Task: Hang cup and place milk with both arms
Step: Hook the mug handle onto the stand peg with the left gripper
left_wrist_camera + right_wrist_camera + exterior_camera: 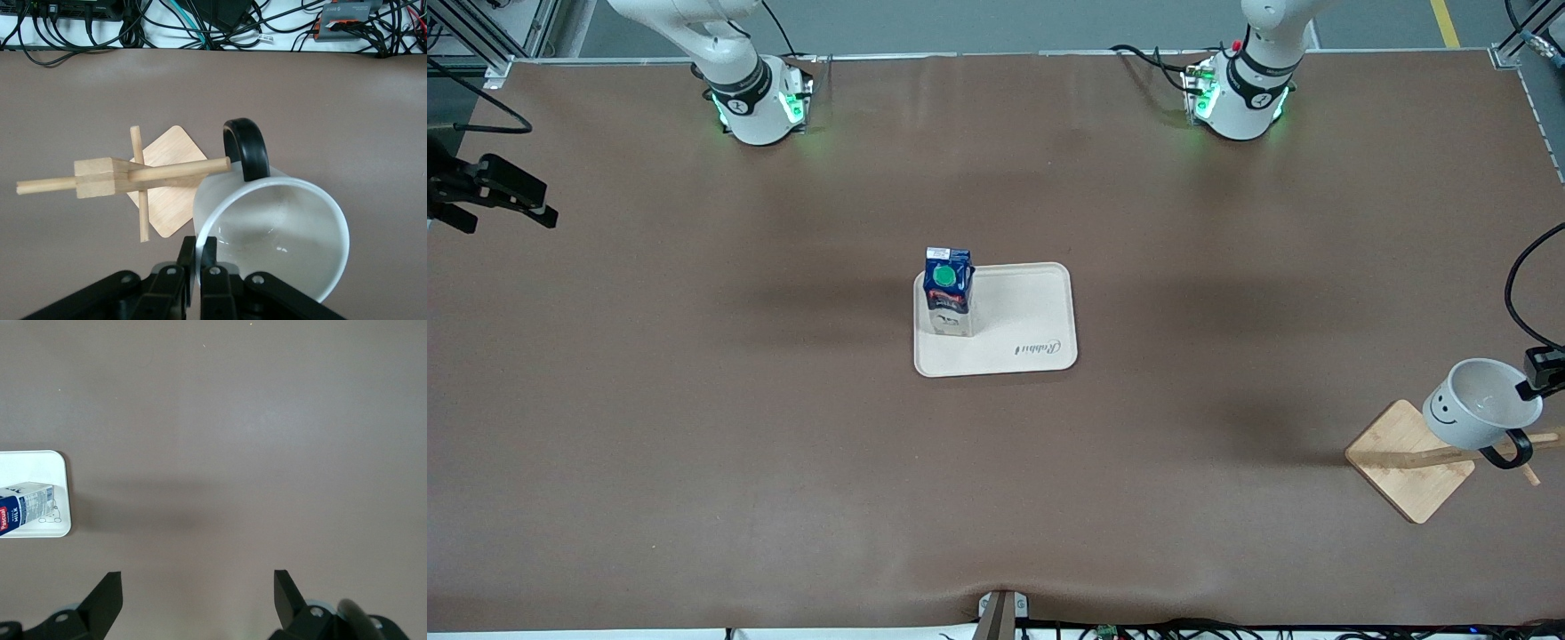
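Observation:
The white cup (1476, 404) with a smiley face hangs tilted over the wooden rack (1400, 458) at the left arm's end of the table. My left gripper (199, 250) is shut on the rim of the cup (280, 220). The black handle (245, 148) sits at the tip of a rack peg (177, 171); I cannot tell whether the peg passes through the loop. The milk (949, 292) stands upright on the corner of the cream tray (1032, 329) toward the right arm's end. My right gripper (198, 587) is open and holds nothing, over bare table at the right arm's end.
The rack's square wooden base (170, 183) lies nearer to the front camera than the tray. Cables and boxes (200, 20) run along the table's front edge. A black cable (1516, 284) loops above the left gripper (1538, 378).

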Controlling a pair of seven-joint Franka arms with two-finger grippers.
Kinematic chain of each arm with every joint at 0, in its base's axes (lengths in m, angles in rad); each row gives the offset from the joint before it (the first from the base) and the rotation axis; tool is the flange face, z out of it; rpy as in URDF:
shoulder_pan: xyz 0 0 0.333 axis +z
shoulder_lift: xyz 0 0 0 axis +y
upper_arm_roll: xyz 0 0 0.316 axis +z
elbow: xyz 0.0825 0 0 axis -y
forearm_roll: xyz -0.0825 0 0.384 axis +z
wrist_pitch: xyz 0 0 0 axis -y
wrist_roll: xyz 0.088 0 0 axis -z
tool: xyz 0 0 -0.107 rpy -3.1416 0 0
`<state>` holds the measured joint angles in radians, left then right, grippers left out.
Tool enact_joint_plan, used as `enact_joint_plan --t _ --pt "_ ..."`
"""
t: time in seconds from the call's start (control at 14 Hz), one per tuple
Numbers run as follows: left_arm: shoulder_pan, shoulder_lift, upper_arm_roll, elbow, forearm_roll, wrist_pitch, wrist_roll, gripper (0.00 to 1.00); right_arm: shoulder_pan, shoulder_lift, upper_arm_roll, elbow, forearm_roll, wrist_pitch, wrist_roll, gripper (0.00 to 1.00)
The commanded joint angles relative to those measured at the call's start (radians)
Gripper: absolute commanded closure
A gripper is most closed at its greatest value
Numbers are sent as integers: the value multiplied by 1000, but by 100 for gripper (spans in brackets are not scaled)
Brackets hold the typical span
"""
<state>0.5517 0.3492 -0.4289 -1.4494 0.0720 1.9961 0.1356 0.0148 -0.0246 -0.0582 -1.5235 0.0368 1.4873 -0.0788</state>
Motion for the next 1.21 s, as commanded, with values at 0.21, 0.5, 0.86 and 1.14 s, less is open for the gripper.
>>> enact_joint_plan --t 0.21,0.5,0.86,1.14 --pt "56 7 -7 24 -67 0 73 100 4 -8 -2 16 -17 -91 4 0" --pt "68 14 -5 20 -89 0 72 100 4 -6 -2 14 -17 -93 5 0" --pt "77 48 -5 17 -90 0 70 100 7 -2 -2 11 -15 -87 7 0" --pt "73 54 -7 15 -92 0 58 3 7 -1 -2 11 -12 -91 7 0"
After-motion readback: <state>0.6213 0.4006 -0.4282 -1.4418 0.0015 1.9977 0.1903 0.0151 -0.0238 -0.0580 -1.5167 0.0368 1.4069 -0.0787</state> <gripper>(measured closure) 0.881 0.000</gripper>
